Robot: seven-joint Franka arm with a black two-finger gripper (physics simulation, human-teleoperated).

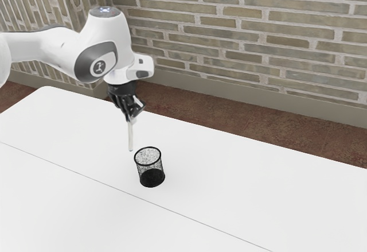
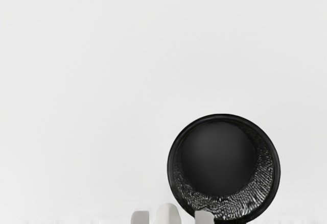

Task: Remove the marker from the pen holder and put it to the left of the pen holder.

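Below the end effector (image 1: 131,118), in the exterior view, the marker (image 1: 130,137) hangs nearly upright, with the end effector clamped on its upper part and its lower end out of the holder (image 1: 152,177). The holder stands upright on the desk (image 1: 246,197), lower than the end effector and off toward the exterior view's right. The marker looks light and stiff, with a smooth barrel that I expect to be somewhat slippery; it should not bend, but it could pivot or slide in a weak pinch. The top of the barrel is a fair hold for lifting, though laying it flat from there would need a tilt or a release close to the desk. Once down, its round shape might roll. The mesh holder is probably light too and could tip if knocked. Under the end effector the desk is white, flat and likely hard, with bare room around the holder; beyond it lie a dark reddish floor (image 1: 246,123) and a brick wall (image 1: 258,39).

In the wrist view, pale fingertips (image 2: 139,218) flank the marker's blurred body, and the holder's round mouth opens just beside them, its dark base visible inside. The next move calls for more sideways clearance from that rim before lowering.
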